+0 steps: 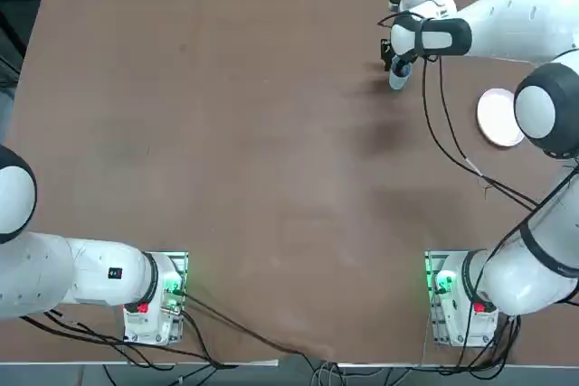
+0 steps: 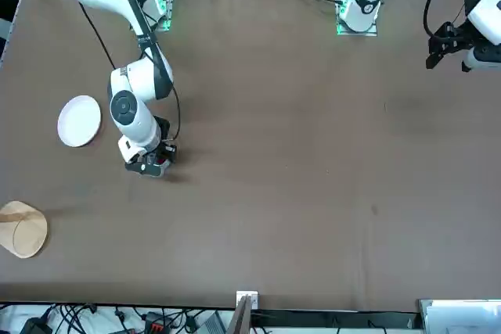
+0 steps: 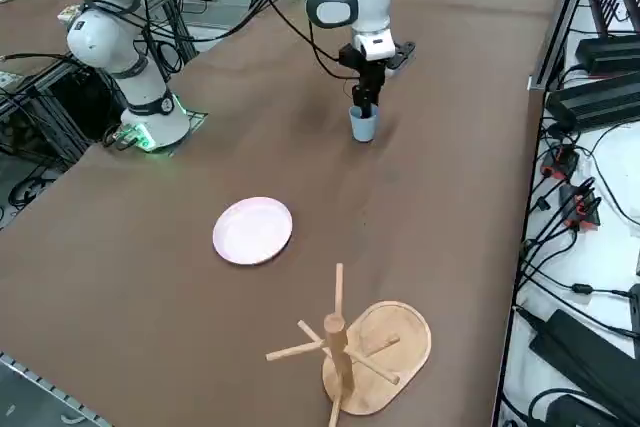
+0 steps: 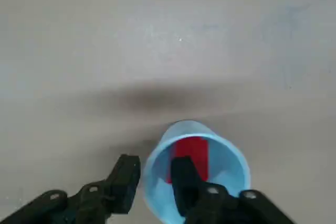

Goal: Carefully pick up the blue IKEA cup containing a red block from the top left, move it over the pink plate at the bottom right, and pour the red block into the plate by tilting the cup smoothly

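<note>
My pincer (image 4: 159, 184) straddles the near wall of the blue tumbler (image 4: 152, 179), one finger inside beside the red block (image 4: 193, 156), gap visible, probably to pinch the rim; tumbler upper right in top view.

Overhead, facing, raised-side and close wrist views, the last two sharing the blue cup (image 3: 364, 126) (image 4: 226, 163).

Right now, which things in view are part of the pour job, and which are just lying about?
Job:
- blue cup, between the right gripper's fingers, one finger inside its rim
- red block, in the cup
- pink plate, on the table

Lying about:
- wooden stand with pegs
- tan wooden oval, the stand's base
</note>
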Controlling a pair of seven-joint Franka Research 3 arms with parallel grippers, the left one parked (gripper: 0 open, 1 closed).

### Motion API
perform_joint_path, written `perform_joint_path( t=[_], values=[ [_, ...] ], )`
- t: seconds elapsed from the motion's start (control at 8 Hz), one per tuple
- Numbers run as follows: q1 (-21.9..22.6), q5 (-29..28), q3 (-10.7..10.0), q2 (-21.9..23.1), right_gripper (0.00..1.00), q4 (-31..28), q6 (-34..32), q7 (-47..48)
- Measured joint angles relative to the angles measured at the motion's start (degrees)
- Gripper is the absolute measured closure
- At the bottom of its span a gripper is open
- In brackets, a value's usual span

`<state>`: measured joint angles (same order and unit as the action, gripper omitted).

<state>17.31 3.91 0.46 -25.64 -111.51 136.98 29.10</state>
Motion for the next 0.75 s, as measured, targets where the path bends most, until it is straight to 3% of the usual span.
perform_joint_path(
  t=[0.12,0.25,0.38,0.75],
  values=[
    [-0.1,0.0,0.0,0.0,0.69,0.0,0.0,0.1],
    [-0.3,0.0,0.0,-0.1,0.91,0.0,0.0,0.4],
    [-0.5,0.0,-0.1,0.1,0.96,0.0,-0.2,1.2],
    [-0.6,0.0,-0.1,0.2,0.97,0.0,-0.2,1.6]
  ],
)
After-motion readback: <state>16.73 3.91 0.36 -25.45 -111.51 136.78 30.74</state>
